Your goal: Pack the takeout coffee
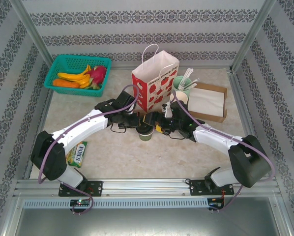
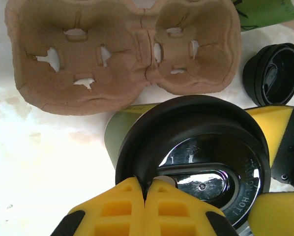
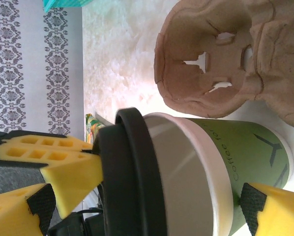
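Note:
The takeout coffee stands mid-table: a dark-green paper cup with a cream rim and a black lid. My left gripper is shut on the left edge of the lid's rim and reaches the cup from the left. In the right wrist view the lid sits tilted, with a gap showing the cup's pale inside. My right gripper comes in from the right, its jaws wide apart. The cup lies across the span between them. One pad is at the cup's lower side.
A brown pulp cup carrier lies just behind the cup, a loose black lid beside it. Further back stand an apple-print paper bag, a mint cup of utensils, a cardboard box and a teal fruit basket. A candy packet lies front left.

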Action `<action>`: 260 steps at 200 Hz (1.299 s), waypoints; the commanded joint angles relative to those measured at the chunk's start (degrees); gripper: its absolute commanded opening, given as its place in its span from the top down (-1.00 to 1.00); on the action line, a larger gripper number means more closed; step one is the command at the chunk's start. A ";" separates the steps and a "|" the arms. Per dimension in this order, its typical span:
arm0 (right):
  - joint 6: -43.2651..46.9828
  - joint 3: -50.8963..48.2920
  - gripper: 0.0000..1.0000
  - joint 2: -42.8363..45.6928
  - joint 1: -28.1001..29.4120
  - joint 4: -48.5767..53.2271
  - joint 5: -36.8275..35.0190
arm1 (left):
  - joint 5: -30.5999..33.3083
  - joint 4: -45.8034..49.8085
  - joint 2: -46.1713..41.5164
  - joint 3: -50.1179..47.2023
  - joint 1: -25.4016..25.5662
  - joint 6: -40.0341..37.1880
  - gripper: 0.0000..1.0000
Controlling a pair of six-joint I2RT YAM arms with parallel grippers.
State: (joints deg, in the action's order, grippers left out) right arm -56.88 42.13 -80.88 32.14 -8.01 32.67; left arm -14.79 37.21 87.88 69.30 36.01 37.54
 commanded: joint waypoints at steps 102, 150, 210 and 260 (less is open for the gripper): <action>1.52 2.33 -0.96 -0.54 1.25 -0.45 1.61 | 3.26 5.18 5.23 1.53 3.75 -1.50 1.00; 6.56 2.87 -0.96 2.37 -0.24 6.47 0.15 | 5.53 8.40 6.54 4.31 4.33 -2.16 1.00; 12.00 2.36 -0.84 8.02 -2.58 17.87 -3.67 | 6.43 8.88 6.43 5.15 4.55 -1.35 1.00; 11.00 1.58 -0.26 7.36 -3.14 19.46 -3.37 | 6.85 9.98 7.31 6.79 4.60 -1.79 1.00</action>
State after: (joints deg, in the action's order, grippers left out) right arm -46.26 43.35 -73.38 29.34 9.37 29.58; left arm -9.50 42.17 92.99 75.22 39.44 36.49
